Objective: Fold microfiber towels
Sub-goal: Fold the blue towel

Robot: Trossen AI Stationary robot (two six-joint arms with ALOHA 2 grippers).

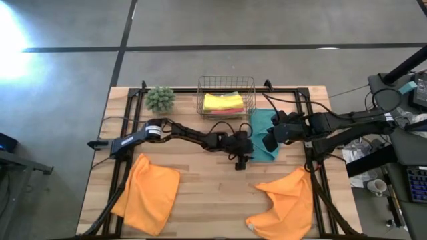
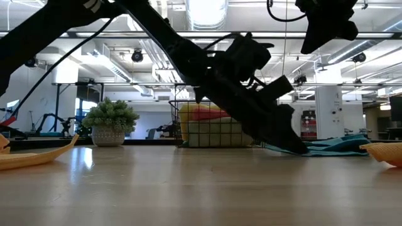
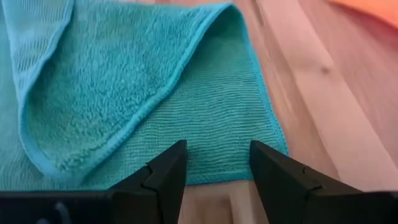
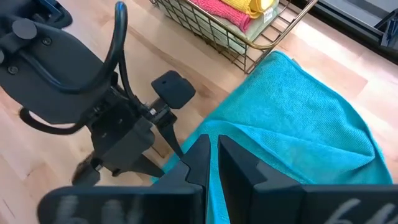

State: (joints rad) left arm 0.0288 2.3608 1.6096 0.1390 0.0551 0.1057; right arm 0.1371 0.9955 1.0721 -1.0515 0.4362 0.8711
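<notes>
A: Where's the towel being worked on?

B: The teal towel (image 1: 261, 133) lies just beside the wire basket (image 1: 225, 97), on its right-arm side, partly doubled, with one corner turned over. The left gripper (image 3: 217, 171) sits low at the towel's near hem, jaws apart with the edge between them, holding nothing. The right gripper (image 4: 213, 158) hangs above the same towel with its jaws closed and, as far as I can tell, nothing in them.

A: So what makes the next pinch a good one?

B: I'd say go for the hem near the free corner, take one layer only, and come down until the fingers meet the wood. Then lift just enough to carry the edge across without dragging the whole cloth. The other arm should stay clear of the basket's rim.

A: And the rest?

B: Two orange towels (image 1: 148, 192) lie unfolded on the side of the table far from the basket. Folded yellow and pink ones rest inside it. A green plant ball (image 1: 161, 98) stands just beside the basket, on the left arm's side.

A: The surface?

B: A pale wood table (image 1: 207, 193). Behind it is a bright, open workshop with ceiling lights.
</notes>
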